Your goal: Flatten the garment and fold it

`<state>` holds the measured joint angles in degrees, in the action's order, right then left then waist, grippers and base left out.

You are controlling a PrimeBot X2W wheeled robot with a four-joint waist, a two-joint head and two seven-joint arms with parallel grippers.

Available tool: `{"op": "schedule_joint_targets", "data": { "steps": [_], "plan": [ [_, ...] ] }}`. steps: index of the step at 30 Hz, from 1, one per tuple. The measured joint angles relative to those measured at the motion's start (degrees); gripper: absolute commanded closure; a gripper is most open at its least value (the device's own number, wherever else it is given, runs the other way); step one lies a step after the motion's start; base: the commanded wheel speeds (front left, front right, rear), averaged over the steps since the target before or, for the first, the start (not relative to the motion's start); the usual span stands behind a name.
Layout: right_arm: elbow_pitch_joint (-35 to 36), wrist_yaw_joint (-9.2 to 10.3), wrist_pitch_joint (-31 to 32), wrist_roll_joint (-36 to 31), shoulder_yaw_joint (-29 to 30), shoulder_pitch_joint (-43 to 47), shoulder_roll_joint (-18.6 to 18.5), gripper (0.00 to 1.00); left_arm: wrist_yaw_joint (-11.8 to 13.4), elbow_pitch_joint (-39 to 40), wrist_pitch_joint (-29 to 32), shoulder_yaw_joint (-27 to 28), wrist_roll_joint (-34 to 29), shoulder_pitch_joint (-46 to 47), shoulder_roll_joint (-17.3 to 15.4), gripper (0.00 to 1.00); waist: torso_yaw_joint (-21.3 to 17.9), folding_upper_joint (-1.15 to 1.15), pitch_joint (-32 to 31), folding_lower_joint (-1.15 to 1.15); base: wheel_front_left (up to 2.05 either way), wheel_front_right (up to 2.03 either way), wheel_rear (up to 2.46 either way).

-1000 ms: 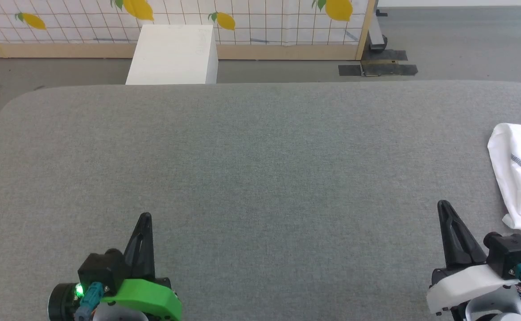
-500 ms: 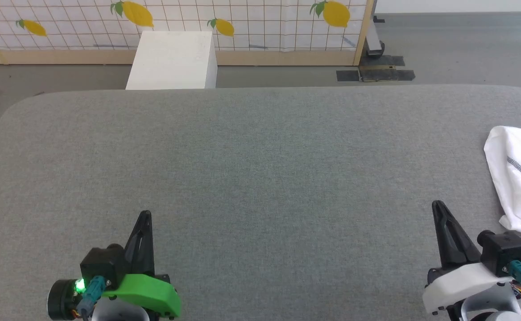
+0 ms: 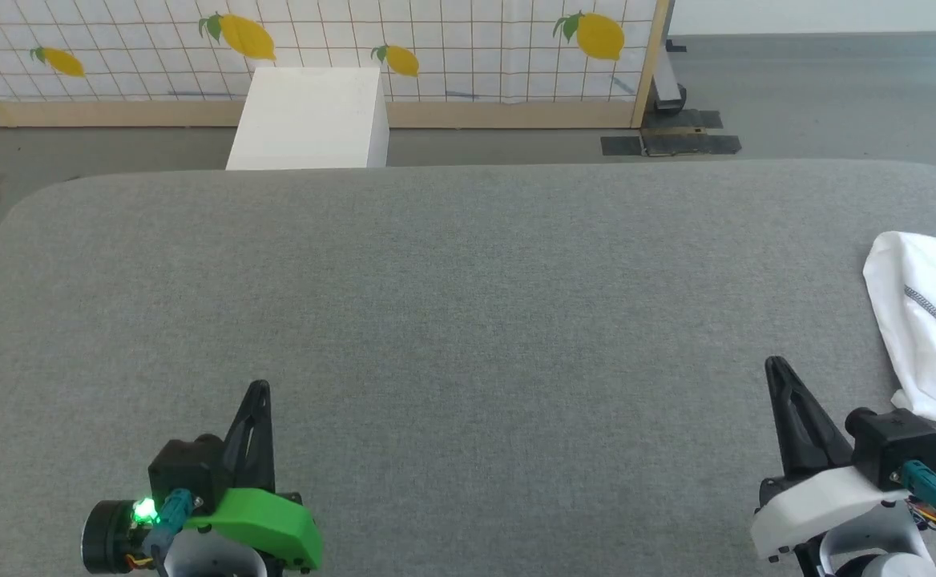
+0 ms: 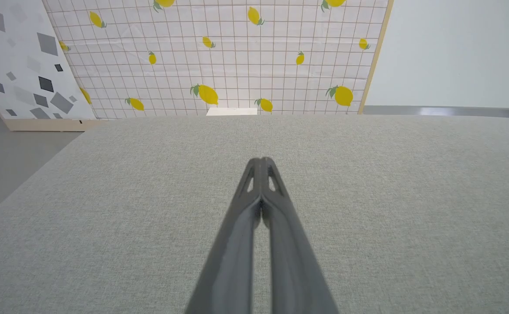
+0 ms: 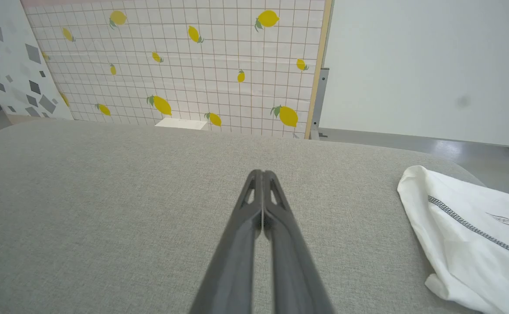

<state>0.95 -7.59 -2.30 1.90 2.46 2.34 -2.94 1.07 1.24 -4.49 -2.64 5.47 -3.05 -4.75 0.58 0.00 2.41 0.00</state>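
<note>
Left gripper and right gripper are sitting shut, empty. The shirt is lying bunched at the table edge; a clumsy tug is risking dragging it off.

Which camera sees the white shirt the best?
The right wrist view. There the garment lies on the table, showing its grey zigzag seam and a small printed mark. The head view catches a crumpled part, cut off by the picture's right edge. The left wrist view faces the table and lemon screen.
</note>
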Motion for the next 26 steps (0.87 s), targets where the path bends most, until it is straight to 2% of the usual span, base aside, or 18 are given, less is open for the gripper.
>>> {"op": "schedule_joint_targets", "data": {
  "steps": [26],
  "plan": [
    [-0.53,0.0,1.55,-1.05,-1.65,-1.12,0.0,1.0,-0.56,-0.75,2.99,1.8,-3.58,1.4,1.13,1.0,-0.42,0.0,-1.72,0.0,0.0,0.0,0.0]
  ]
}}
